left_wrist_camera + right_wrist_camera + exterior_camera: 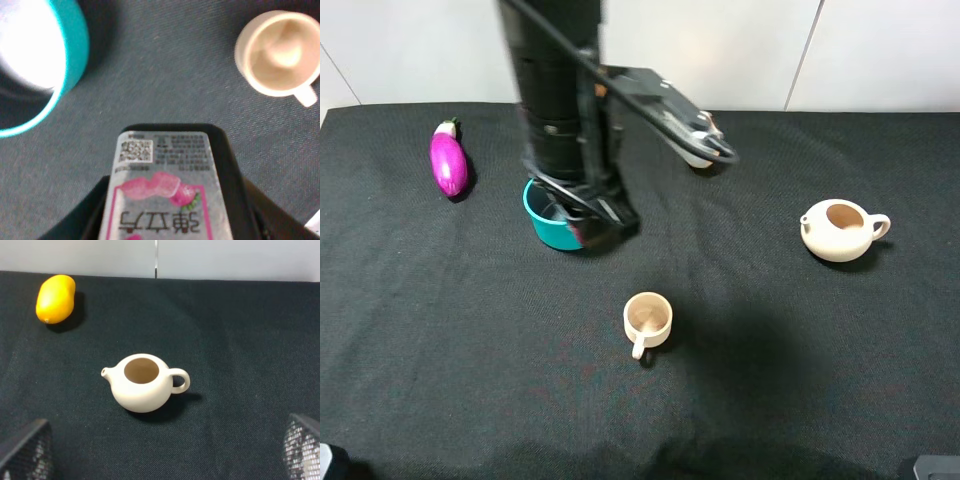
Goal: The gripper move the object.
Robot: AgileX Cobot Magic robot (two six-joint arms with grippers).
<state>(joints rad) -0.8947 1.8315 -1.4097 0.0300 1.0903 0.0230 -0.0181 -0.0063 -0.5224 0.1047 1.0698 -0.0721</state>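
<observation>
My left gripper (pixel 601 224) hangs just right of a teal bowl and is shut on the object (pixel 165 195), a small carton. The carton's silver-grey top with a pink strawberry picture and a QR code fills the left wrist view between the dark fingers (pixel 234 185). In the exterior high view only a dark red sliver of the object (pixel 582 236) shows under the arm. It is held above the black cloth, between the bowl and the beige cup (pixel 647 320). My right gripper (pixel 162 452) is open and empty, facing a teapot.
The teal bowl (pixel 548 222) touches the left arm's shadow. A purple eggplant (pixel 448 163) lies at the back left. A beige teapot (pixel 840 230) stands at the right. A yellow fruit (pixel 55 298) lies beyond it, partly hidden behind the left arm.
</observation>
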